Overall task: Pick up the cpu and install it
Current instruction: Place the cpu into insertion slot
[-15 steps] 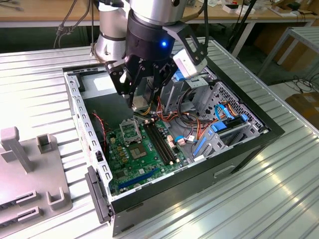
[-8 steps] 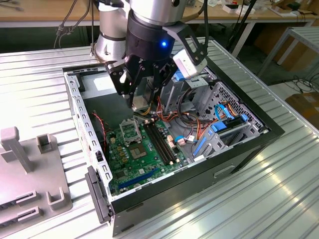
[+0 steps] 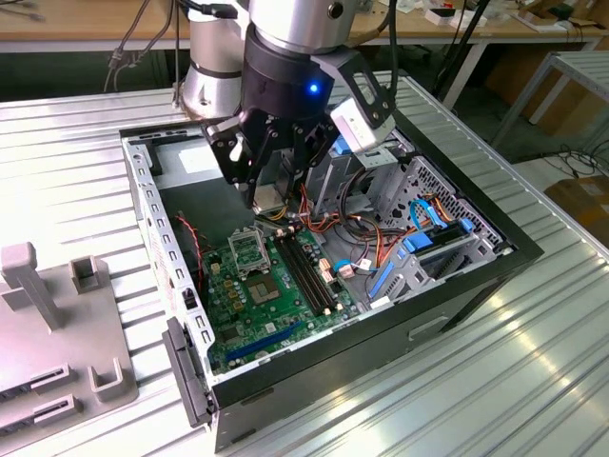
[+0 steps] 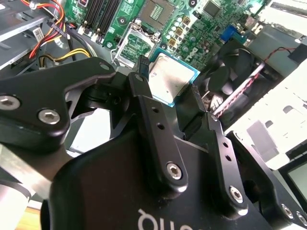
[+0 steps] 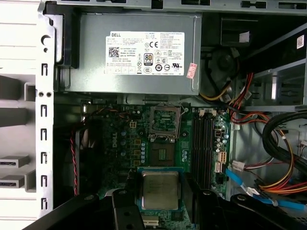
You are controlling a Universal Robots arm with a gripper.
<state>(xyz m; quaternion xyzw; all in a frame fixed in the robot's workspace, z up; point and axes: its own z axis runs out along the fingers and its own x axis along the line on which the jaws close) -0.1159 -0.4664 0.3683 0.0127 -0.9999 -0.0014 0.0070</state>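
A white printed label (image 5: 145, 52) sits on the grey metal power supply box (image 5: 91, 76). The black two-fingered gripper (image 4: 169, 80), narrowly parted, pinches the silvery square cpu (image 5: 159, 190) by opposite edges, above the green motherboard (image 5: 120, 158).

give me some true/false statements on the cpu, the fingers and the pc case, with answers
1. The gripper holds the cpu between its fingers. True.
2. The cpu sits in the socket. False: it is held above the board, and the metal-framed socket shows a dark, empty centre.
3. The computer case is open, so the motherboard is exposed. True.
4. The motherboard is red. False: it is green.
5. The power supply bears a white label. True.
6. The memory slots beside the socket are bright yellow. False: they are dark.
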